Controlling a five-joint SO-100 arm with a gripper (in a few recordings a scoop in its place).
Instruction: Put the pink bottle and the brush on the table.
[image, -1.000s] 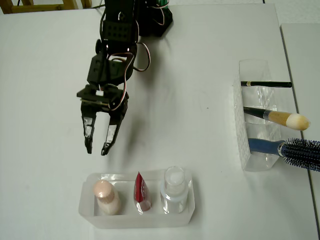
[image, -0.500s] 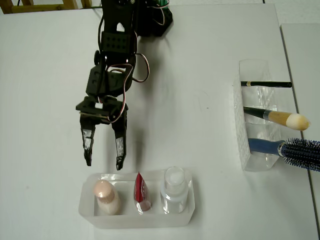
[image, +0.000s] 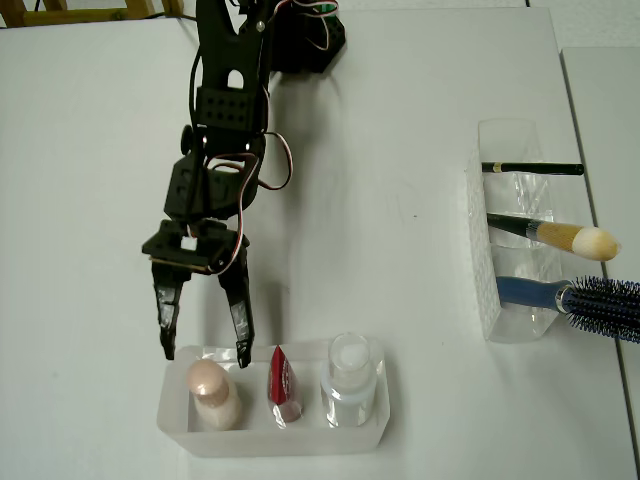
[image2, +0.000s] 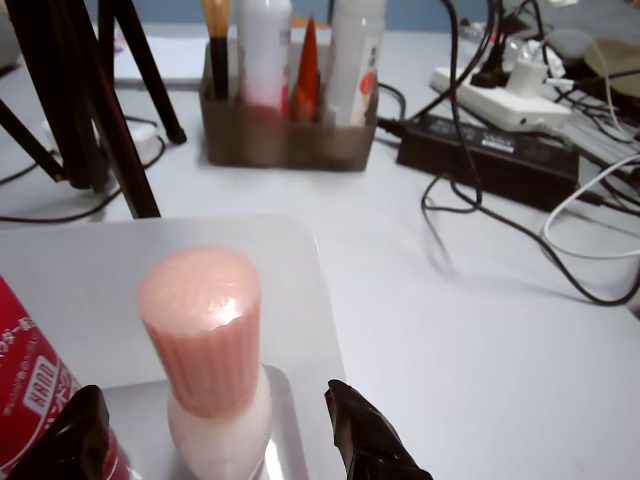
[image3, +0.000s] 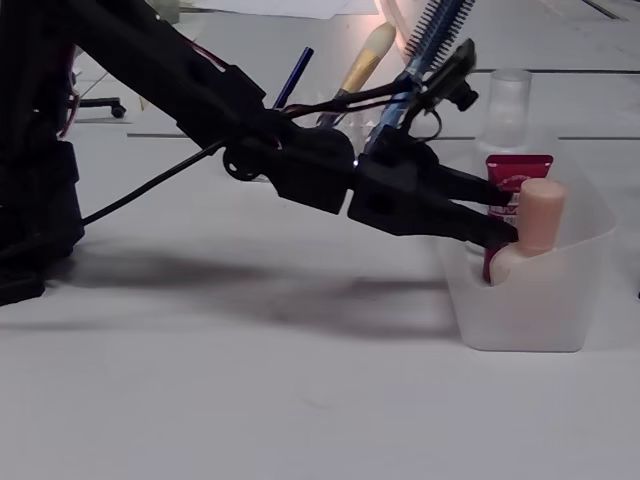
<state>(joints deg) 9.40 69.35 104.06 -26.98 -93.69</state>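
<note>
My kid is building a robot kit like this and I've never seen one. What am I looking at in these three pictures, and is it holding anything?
It is a small black robot arm on a white table, ending in a two-finger gripper.

One picture looks straight down from above. One comes from a camera on the arm's wrist, so the gripper's black fingers show at its bottom edge. One looks from the side, low by the table.

On the table stands a clear tray holding a pink bottle, a red tube and a clear bottle. A second clear holder at the right carries a thin black pencil, a makeup brush and a blue hairbrush.

Nothing is held. The gripper is open, its fingers either side of the pink bottle's cap.
</note>
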